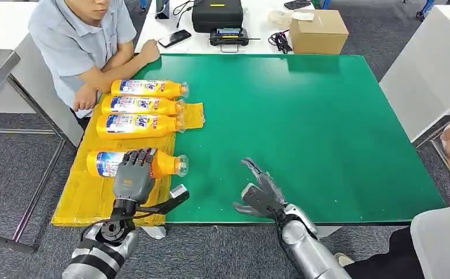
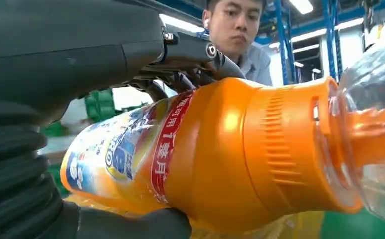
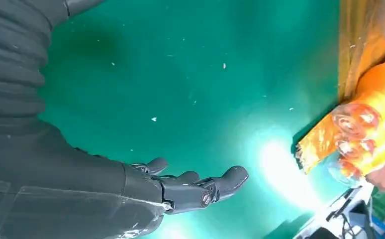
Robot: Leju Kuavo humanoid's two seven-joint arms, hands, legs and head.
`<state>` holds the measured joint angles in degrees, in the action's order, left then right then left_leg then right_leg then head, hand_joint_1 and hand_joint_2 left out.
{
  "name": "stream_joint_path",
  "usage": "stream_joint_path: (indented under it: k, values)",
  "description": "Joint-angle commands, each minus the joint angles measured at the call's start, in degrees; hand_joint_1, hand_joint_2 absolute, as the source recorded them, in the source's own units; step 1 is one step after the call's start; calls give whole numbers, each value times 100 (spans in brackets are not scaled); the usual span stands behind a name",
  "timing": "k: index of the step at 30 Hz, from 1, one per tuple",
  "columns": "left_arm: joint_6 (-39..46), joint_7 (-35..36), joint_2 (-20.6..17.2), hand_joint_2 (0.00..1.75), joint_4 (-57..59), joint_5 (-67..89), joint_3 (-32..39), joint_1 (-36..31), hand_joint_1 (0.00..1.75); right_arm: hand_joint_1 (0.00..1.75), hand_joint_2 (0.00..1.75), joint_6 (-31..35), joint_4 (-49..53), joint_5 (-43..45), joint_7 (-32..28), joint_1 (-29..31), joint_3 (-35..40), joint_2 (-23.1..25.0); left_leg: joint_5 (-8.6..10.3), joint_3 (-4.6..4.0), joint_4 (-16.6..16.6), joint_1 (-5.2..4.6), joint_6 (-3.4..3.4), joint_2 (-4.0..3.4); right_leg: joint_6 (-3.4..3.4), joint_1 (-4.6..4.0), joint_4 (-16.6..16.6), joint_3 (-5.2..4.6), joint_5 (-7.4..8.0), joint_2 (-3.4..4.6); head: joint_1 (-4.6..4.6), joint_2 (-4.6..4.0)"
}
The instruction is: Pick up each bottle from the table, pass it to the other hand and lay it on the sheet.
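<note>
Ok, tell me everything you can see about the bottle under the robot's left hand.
The orange bottle is held on its side above the yellow sheet, nearest the robot of four bottles there. It looks like glossy plastic, with a blue-and-white label with a red band, a ribbed orange collar and a clear cap pointing toward the green mat. The left hand grips its middle, fingers over the top.

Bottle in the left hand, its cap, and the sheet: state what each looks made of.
Bottle: glossy orange plastic, judging by highlights, printed label. Cap: clear plastic, the orange spout visible through it. Sheet: thin yellow film or paper, wrinkled; which one is unclear. Left hand grips the bottle.
</note>
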<state>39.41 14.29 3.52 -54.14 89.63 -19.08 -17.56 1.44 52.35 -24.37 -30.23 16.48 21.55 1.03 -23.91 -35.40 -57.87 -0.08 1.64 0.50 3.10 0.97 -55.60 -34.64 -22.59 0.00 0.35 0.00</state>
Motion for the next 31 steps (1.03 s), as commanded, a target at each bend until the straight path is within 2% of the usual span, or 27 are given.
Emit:
stream_joint_path:
  k: [1, 6, 7, 8, 9, 10, 12, 23, 31]
  values:
    - [-115, -417, -80, 175, 926, -158, -146, -415, 134, 0, 175, -56, 210, -25, -16, 0, -100, 27, -8, 22, 2, 3, -8, 3, -11, -4, 1, 22, -11, -6, 4, 0]
    - [-115, -417, -80, 175, 926, -158, -146, -415, 134, 0, 175, -56, 210, -25, -16, 0, -100, 27, -16, 30, -6, 6, -12, -3, -16, -8, -6, 28, -17, -3, 2, 0]
    - [-134, -437, -72, 175, 940, -155, -145, -419, 70, 0, 175, -61, 206, -29, -15, 4, -97, 18, -8, 20, 0, 5, -9, -2, -12, -6, 1, 19, -9, -3, 2, 0]
    - [-178, -525, -46, 175, 987, -203, -124, -425, 49, 0, 175, -68, 200, -30, -16, 20, -96, 15, -4, 12, 1, 2, -6, -2, -8, -3, 1, 11, -5, -1, 2, 0]
    - [-217, -571, -22, 175, 1030, -236, -115, -438, 37, 0, 175, -73, 198, -35, -16, 32, -94, 10, -9, 23, 1, 3, -8, -4, -12, -4, 0, 20, -9, 0, 2, 0]
    - [-264, -633, 0, 175, 1104, -266, -120, -459, 7, 0, 175, -78, 192, -38, -16, 54, -96, 5, -7, 17, 1, 2, -7, -3, -10, -3, 0, 15, -7, -1, 2, 0]
    - [-421, -676, 68, 175, 1283, -315, -116, -531, 0, 0, 175, -95, 165, -44, -14, 94, -101, 8, -5, 14, 2, 1, -6, -1, -8, -2, 1, 12, -6, -3, 2, 0]
    - [-1153, -703, 203, 175, 1702, -600, -113, -751, 0, 0, 175, -144, 83, -71, 11, 131, -193, 8, -7, 23, 1, 3, -7, -2, -11, -4, 1, 25, -6, -1, 2, 0]
    - [-754, -704, 144, 175, 1355, -652, -163, -551, 0, 0, 175, -142, 123, -150, 23, 93, -229, 26, -3, 38, 2, 0, -5, -3, -10, -1, 1, 39, -3, 4, 2, 0]
